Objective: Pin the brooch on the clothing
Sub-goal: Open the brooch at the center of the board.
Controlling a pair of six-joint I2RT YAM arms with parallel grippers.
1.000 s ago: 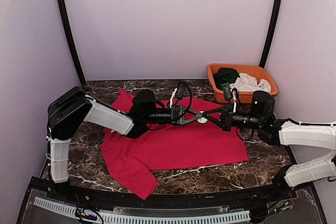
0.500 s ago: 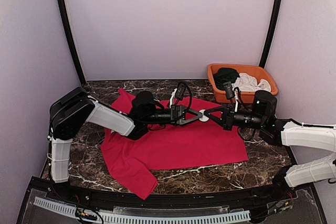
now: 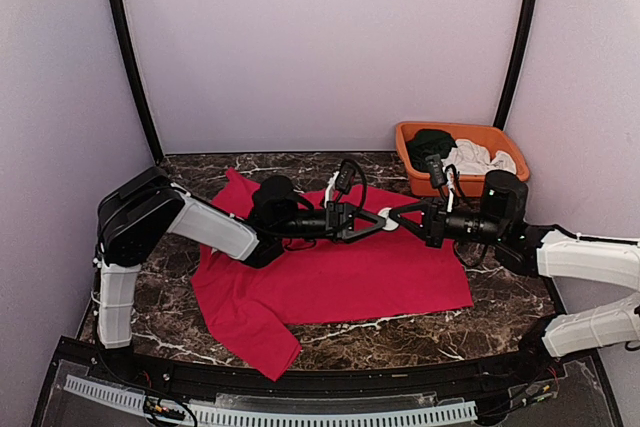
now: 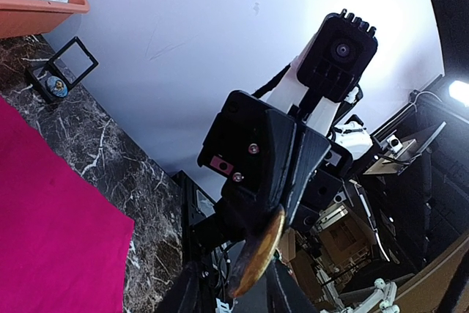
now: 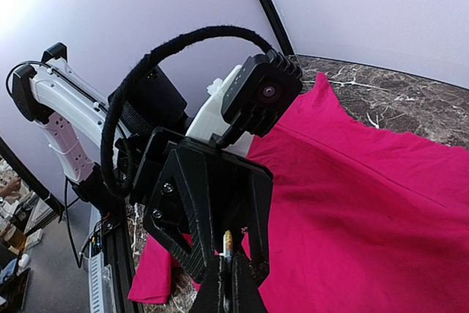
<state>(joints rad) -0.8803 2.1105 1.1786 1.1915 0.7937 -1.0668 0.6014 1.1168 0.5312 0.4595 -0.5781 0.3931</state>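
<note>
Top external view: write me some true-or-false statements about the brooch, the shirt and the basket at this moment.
The red T-shirt lies spread on the table. True.
The brooch lies on the red T-shirt untouched. False: the right gripper holds it up, facing the left gripper.
The orange basket holds a dark green garment and a white garment. True.
The right gripper is open. False: it is shut on the brooch.

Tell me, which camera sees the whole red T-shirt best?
The top camera: the red T-shirt lies spread on the marble table, nearly all visible. The left wrist view catches only one corner; the right wrist view shows a large part, cut off.
</note>
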